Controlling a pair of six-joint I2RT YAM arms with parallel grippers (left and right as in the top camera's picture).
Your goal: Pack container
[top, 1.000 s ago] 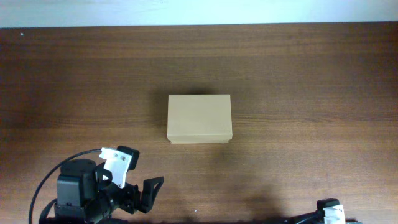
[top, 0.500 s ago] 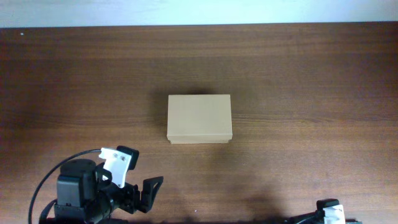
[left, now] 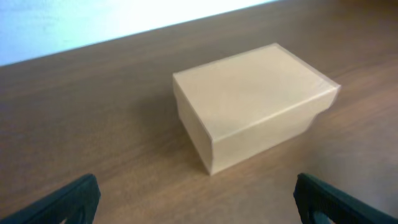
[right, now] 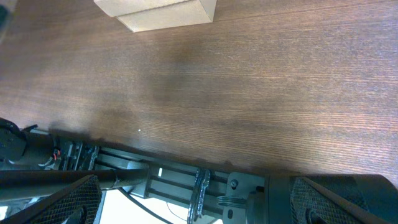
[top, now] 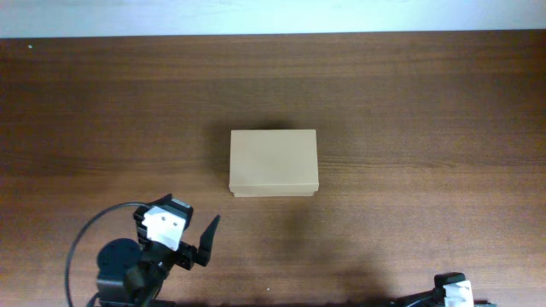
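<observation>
Left arm (top: 128, 266) has swung toward the container (top: 273, 164); left fingers (left: 74, 199) and right fingers (right: 59, 200) apart.

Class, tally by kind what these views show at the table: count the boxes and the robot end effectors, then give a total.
Cardboard box: 1
End effectors: 2 (left end effector, right end effector)
Total: 3
</observation>
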